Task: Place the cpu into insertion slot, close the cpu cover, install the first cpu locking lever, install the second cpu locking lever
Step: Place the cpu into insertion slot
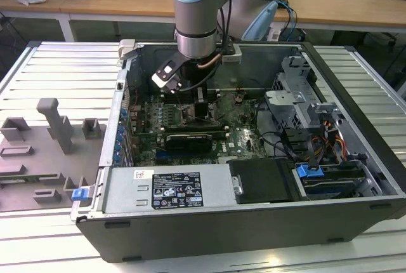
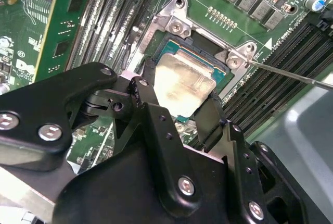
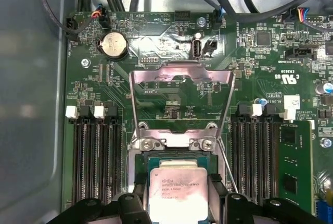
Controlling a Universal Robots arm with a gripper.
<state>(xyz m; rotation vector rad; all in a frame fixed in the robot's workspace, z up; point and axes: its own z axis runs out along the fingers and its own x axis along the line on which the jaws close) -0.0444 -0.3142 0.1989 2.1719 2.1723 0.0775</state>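
Observation:
The cpu (image 2: 184, 81) (image 3: 178, 185), a small square chip with a pale silver top, sits at the insertion slot (image 3: 138, 164) (image 2: 156, 44) on the green board. I cannot tell whether it is fully seated. My gripper (image 2: 179, 91) (image 3: 178, 206) is shut on the cpu, with a black finger (image 2: 148, 96) against each of two opposite edges. The cpu cover (image 3: 182, 73), a silver frame with a square cut-out, stands raised on its hinge behind the slot. A thin wire lever (image 3: 228, 166) (image 2: 291, 75) juts up beside the slot. In the exterior view my gripper (image 1: 202, 109) reaches down into the open computer case.
Long black memory slots (image 3: 96, 161) (image 3: 255, 156) flank the socket on both sides. A black graphics card (image 1: 187, 141), the power supply (image 1: 168, 190), a drive cage (image 1: 298, 95) and cables (image 1: 317, 139) crowd the case. A grey fixture tray (image 1: 51, 133) lies at the exterior view's left.

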